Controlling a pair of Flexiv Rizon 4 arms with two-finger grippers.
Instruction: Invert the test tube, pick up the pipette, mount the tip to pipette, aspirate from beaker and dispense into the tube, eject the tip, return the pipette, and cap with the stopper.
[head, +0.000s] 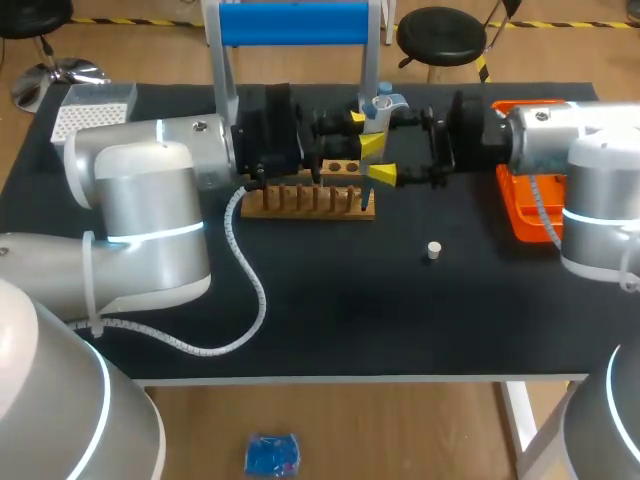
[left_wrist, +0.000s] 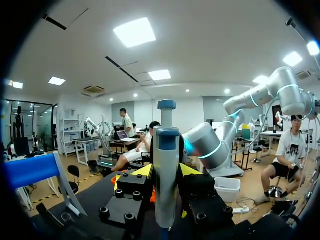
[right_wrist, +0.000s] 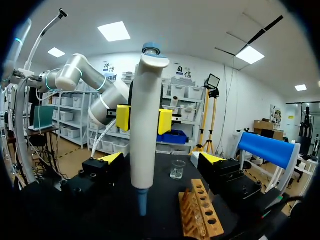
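Right pincer (right_wrist: 162, 159) is standing wide open, its two yellow tips flanking the white pipette (right_wrist: 145, 165) on either side and touching nothing. The pipette is hanging upright between them, its blue nozzle pointing down toward the black surface (head: 330, 300). Just behind those tips, the left pincer (right_wrist: 144, 120) is clamping the pipette's upper body from two sides and carrying it alone above the surface.

From the head camera, taking the pipette as the centre of the dial, the small white stopper (head: 433, 250) is lying nearest the front edge at about 5 o'clock, well apart from everything else. The wooden tube rack (head: 310, 200) is sitting at 7 o'clock, just on the near side of both pincers. Whether a test tube is standing in it cannot be told. An orange tray (head: 515, 205) is resting at 4 o'clock, partly under the right arm (head: 590, 170). The left arm (head: 150, 190) is coming in from 8 o'clock.

Farther back, the right wrist camera is showing a clear glass beaker (right_wrist: 177, 169) standing beyond the pipette, past the rack's far end. A white tip box (head: 90, 108) is sitting at 9 o'clock by the far corner, and a blue roller stand (head: 295, 22) is standing at 11 o'clock along the far edge.
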